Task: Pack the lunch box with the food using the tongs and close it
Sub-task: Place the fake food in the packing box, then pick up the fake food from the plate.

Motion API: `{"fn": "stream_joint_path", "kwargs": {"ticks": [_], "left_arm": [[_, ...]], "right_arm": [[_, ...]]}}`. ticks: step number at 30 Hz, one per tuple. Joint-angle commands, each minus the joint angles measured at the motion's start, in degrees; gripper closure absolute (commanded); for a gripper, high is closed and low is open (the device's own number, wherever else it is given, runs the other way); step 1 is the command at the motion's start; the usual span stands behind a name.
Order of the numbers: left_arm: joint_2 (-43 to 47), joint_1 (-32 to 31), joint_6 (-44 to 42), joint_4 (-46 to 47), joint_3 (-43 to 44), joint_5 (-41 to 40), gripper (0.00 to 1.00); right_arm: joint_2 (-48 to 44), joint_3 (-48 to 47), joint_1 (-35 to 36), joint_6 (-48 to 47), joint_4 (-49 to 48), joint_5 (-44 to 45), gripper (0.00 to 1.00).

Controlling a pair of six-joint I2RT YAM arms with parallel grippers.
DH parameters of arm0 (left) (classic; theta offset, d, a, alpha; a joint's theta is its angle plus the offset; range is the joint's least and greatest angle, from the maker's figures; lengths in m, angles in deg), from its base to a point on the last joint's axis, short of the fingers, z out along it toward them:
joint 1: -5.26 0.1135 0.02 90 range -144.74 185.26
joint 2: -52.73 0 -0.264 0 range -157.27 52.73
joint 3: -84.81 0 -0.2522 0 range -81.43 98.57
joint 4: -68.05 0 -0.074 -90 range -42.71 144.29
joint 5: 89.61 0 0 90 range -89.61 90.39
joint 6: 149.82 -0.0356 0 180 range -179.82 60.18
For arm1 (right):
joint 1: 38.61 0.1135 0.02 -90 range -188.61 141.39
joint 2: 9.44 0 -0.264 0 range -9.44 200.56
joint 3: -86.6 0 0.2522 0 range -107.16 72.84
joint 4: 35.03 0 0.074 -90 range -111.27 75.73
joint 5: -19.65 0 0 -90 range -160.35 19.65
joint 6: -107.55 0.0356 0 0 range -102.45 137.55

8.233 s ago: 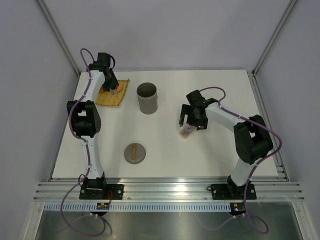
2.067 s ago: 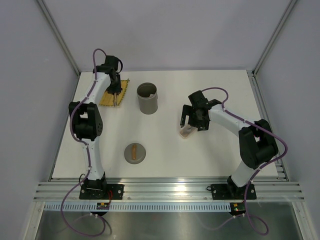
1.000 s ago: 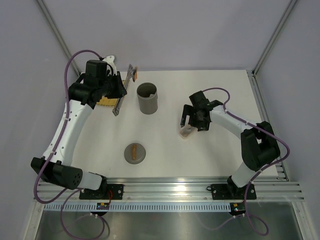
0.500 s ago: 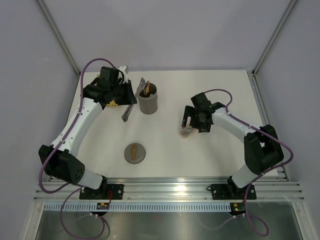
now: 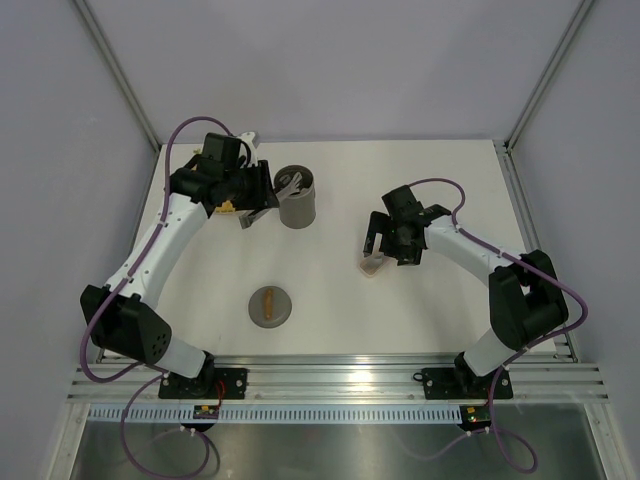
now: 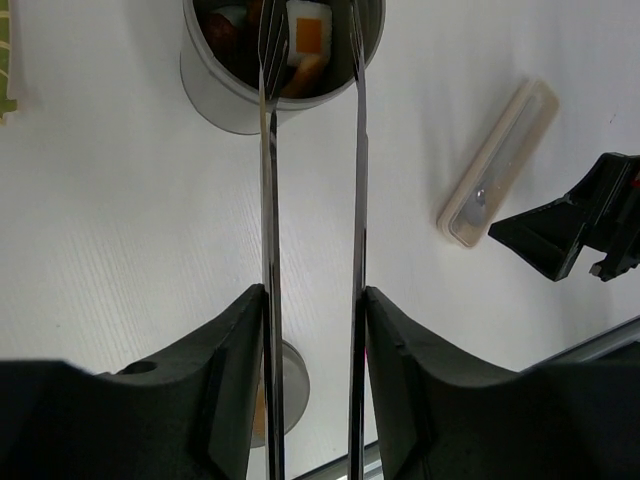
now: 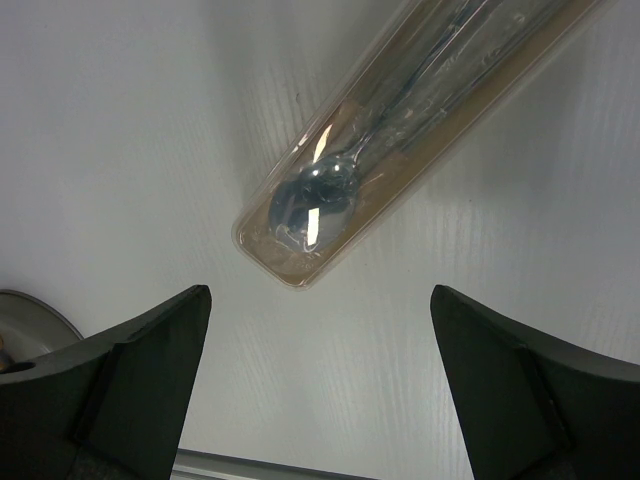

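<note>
The lunch box [image 5: 296, 204] stands upright at the back left of the table [image 5: 400, 320] on my overhead feed. The left gripper [image 5: 261, 194] is just beside it, and the right gripper [image 5: 385, 240] hangs above the cutlery case [image 5: 371, 264].

On the left wrist I see the fingers clamped on the tongs [image 6: 268, 200], tips inside the box over the food [image 6: 310, 35].

On the right wrist the jaws gape wide, holding nothing.

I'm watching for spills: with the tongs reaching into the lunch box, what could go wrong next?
1. The tips of the tongs are in the mouth of the lunch box, near its rim; pulling away sideways could catch the wall and tip it.
2. The food lies right at the tips, so a piece might cling and get dragged out.
</note>
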Motion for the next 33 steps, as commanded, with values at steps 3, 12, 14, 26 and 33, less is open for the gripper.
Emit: {"fn": "stream_joint_path", "kwargs": {"ticks": [3, 12, 14, 26, 33], "left_arm": [[0.64, -0.24, -0.55, 1.59, 3.05, 0.45, 0.58], [3.8, -0.24, -1.42, -0.43, 7.8, -2.27, 0.86], [3.8, -0.33, -1.69, -1.22, 9.56, -2.54, 0.87], [-2.6, 12.85, -3.98, -4.3, 15.54, -15.37, 0.67], [-10.33, 16.19, -1.87, -0.96, 16.59, -21.79, 0.55]], "right_arm": [[-1.46, -1.6, 0.73, 0.46, -0.02, 1.07, 0.0], [-1.28, -0.89, 0.73, 0.81, -0.46, 0.98, 0.01], [-1.2, -0.81, 0.73, 0.81, -0.55, 0.98, 0.01], [-0.49, -1.07, 0.73, 0.98, -1.69, 0.37, 0.01], [1.18, -2.12, 0.73, 0.63, -1.96, -0.42, 0.0]]}}
